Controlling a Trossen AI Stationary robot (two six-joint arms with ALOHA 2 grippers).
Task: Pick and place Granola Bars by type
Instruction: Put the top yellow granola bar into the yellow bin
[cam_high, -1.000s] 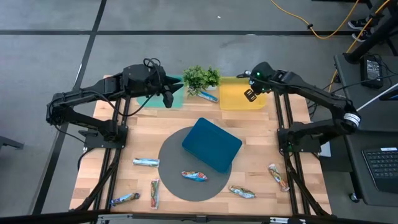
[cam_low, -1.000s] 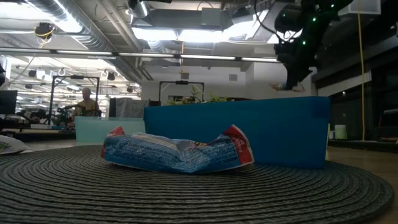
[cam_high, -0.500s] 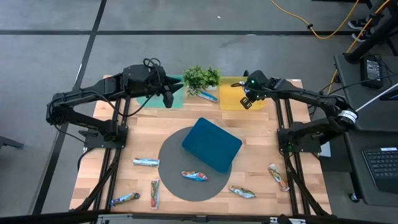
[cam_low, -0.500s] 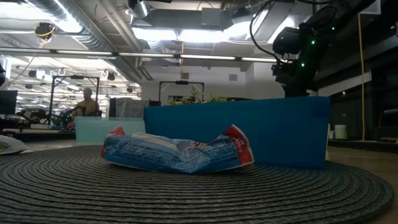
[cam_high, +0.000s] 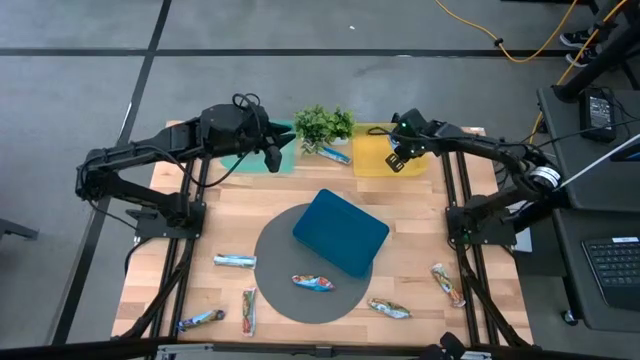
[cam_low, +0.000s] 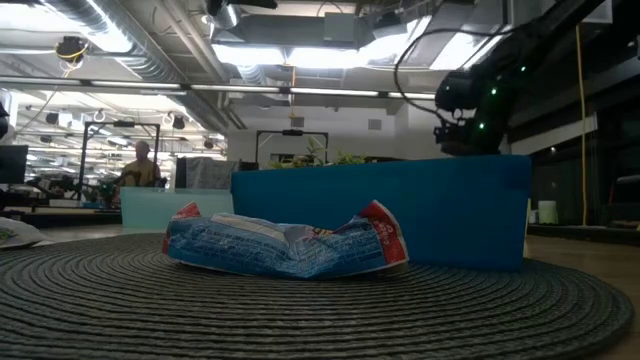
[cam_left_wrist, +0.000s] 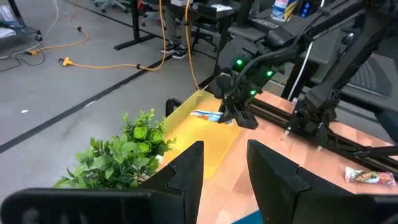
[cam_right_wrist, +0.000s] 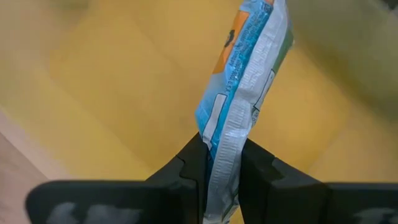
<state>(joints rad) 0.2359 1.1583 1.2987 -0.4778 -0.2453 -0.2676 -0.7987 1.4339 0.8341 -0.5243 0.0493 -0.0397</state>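
Lowered onto the yellow tray (cam_high: 371, 158), the right gripper (cam_high: 397, 160) pinches a bar (cam_right_wrist: 244, 93) endwise, long axis roughly level above the tray floor, while the left gripper (cam_high: 270, 157) waits part-open over the green tray (cam_high: 285, 163).

There's a little green plant (cam_high: 324, 124) at the back of the wooden table (cam_high: 420, 230), between a teal tray (cam_high: 285, 160) and a yellow tray (cam_high: 372, 152). Blue box (cam_high: 340, 233) sits tilted on a round grey mat (cam_high: 275, 265).

Light is glancing off the crinkled, glossy foil granola bar (cam_low: 287, 243) lying on the coarse woven mat (cam_low: 300, 310); the pale wooden counter (cam_high: 420, 240) is looking matt.
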